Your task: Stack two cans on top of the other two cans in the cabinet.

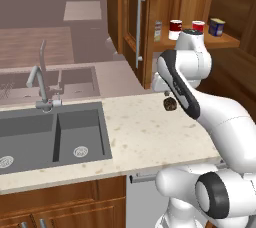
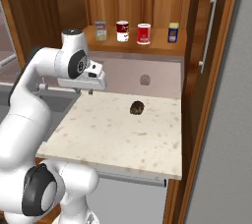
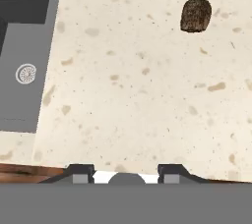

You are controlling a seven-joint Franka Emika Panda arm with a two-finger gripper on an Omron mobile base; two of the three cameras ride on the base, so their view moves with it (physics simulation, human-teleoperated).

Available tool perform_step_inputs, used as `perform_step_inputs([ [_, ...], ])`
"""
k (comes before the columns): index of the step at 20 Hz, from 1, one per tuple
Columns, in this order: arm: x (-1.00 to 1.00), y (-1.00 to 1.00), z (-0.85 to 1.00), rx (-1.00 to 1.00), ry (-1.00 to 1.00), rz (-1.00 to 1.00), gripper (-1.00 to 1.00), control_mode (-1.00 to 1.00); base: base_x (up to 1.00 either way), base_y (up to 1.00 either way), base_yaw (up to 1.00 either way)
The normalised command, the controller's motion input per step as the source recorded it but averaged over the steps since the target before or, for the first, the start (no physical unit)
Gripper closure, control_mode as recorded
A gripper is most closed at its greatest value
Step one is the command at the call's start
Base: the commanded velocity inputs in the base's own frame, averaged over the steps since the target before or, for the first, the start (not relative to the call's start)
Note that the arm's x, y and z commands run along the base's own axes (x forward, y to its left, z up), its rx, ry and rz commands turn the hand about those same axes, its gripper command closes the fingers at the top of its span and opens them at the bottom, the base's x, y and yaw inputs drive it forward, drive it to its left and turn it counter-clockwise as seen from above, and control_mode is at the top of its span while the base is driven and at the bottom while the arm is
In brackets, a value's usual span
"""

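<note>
The two dark finger tips (image 3: 82, 173) of the white arm's gripper (image 3: 126, 175) are seen at the bottom of the hand view, open well apart with nothing held between them, pointing down at the speckled cream stone counter (image 3: 138, 95). Ahead of the finger tips and off to one side, well apart from them, a small dark brown rough lump (image 3: 196, 15) lies on the counter. To the other side, the grey sink basin (image 3: 24, 56) with its round drain is seen. Far beyond the fingers, on the wooden shelf (image 2: 147, 46) of the tall reddish-brown wooden cabinet (image 2: 197, 70), four cans stand in a row, apart: a slim cream-labelled can (image 2: 100, 30), two red-and-white cans (image 2: 122, 31) (image 2: 143, 33), and a dark-blue can with a yellowish label (image 2: 173, 32). None is stacked.
</note>
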Motion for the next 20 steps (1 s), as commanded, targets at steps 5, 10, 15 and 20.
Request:
perform_step_inputs([
  [5,-0.16,0.0,0.0,0.0,-0.18,0.0,-1.0,-1.0,0.0,0.0,0.0],
  [10,-0.14,-0.08,0.22,0.07,-0.31,0.0,-1.0,-1.0,0.0,0.0,0.0],
  [15,-0.01,-0.18,0.48,0.09,-0.19,-0.02,-1.0,-1.0,0.0,0.0,0.0],
  [20,0.02,-0.26,0.55,0.03,-0.12,-0.06,-1.0,-1.0,0.0,0.0,0.0],
])
